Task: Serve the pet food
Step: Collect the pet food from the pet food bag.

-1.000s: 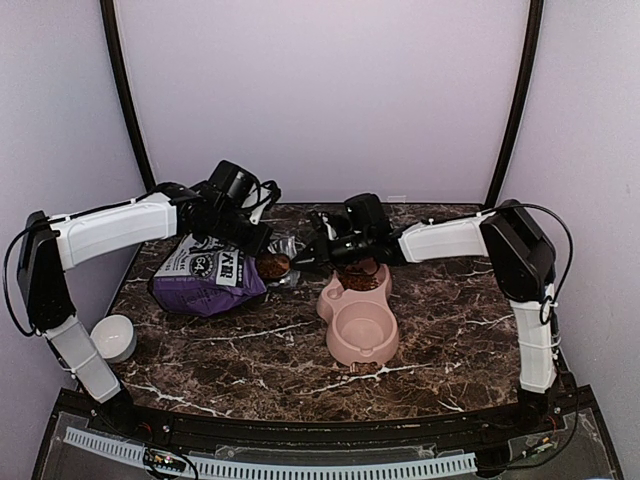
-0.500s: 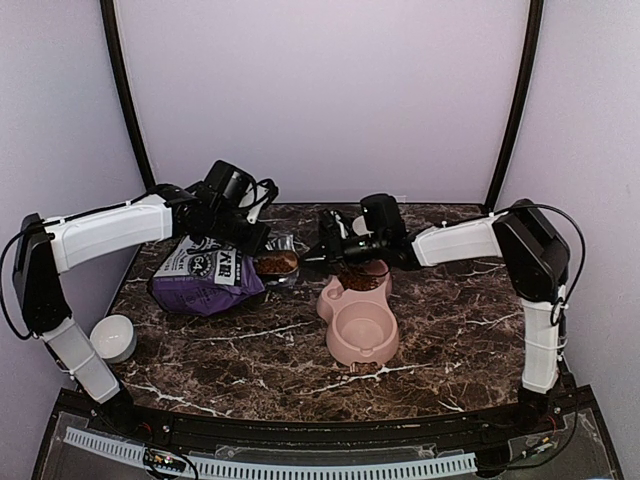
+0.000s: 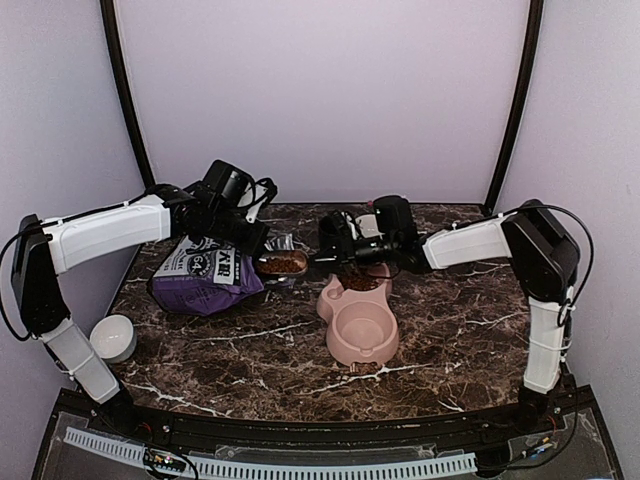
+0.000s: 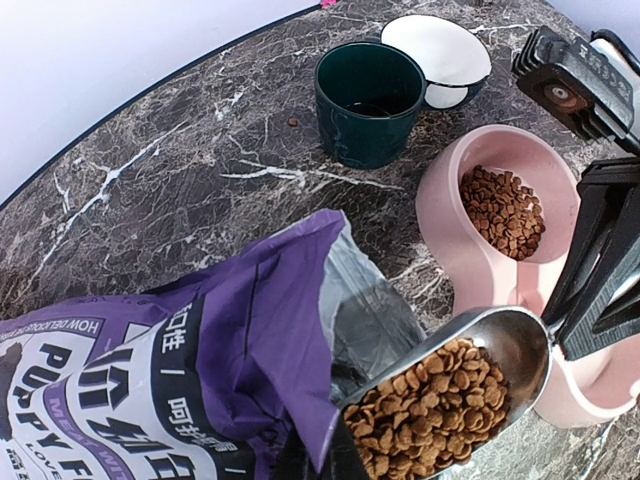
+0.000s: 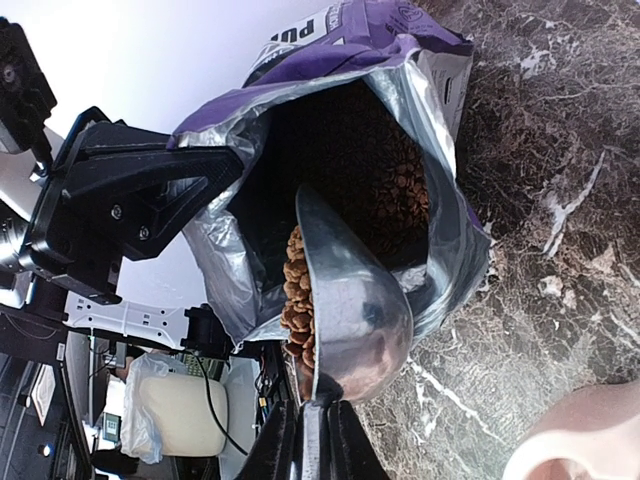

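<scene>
The pet food (image 4: 432,405) fills a metal scoop (image 4: 505,345) held just outside the mouth of the purple bag (image 4: 170,385). More pet food lies in the far cup of the pink double bowl (image 4: 450,235), and the near cup (image 3: 362,332) holds none. My right gripper (image 5: 312,432) is shut on the scoop's handle, with the scoop (image 3: 284,263) level between bag and bowl. My left gripper (image 4: 322,458) is shut on the bag's mouth edge and holds it open. The bag (image 5: 410,110) still shows kibble inside.
A dark green cup (image 4: 368,95) and a white dish (image 4: 438,50) stand behind the pink bowl. A small white bowl (image 3: 113,337) sits at the table's left edge. The bag (image 3: 203,272) lies at the left of the marble table (image 3: 250,360).
My right gripper has drawn back to the right, and the loaded scoop has come out of the bag mouth toward the pink bowl. The left arm has barely moved.
</scene>
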Action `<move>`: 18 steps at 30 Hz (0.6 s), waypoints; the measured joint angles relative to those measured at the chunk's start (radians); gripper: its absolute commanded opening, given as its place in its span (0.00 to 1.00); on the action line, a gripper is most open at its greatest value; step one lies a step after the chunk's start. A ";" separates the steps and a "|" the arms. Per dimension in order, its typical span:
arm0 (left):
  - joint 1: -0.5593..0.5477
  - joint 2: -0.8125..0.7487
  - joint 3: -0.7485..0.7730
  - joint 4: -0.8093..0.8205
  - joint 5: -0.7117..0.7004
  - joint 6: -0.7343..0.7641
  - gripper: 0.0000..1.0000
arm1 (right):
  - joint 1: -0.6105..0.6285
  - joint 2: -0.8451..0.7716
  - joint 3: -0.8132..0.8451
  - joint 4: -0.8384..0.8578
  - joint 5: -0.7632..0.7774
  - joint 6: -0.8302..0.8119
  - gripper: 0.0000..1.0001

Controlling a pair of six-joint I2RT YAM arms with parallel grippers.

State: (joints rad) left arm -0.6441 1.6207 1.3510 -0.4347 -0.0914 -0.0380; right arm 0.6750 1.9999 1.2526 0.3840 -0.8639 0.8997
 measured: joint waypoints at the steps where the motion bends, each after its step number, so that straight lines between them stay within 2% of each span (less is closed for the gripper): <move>1: 0.000 0.000 0.000 0.000 0.000 0.000 0.00 | -0.003 -0.003 -0.005 0.006 -0.002 0.000 0.00; 18: 0.000 -0.008 -0.010 0.013 -0.003 0.001 0.00 | -0.060 -0.079 -0.106 0.088 -0.058 0.023 0.00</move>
State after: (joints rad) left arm -0.6441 1.6127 1.3415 -0.4217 -0.0948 -0.0368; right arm 0.6147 1.9213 1.1465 0.4721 -0.9218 0.9222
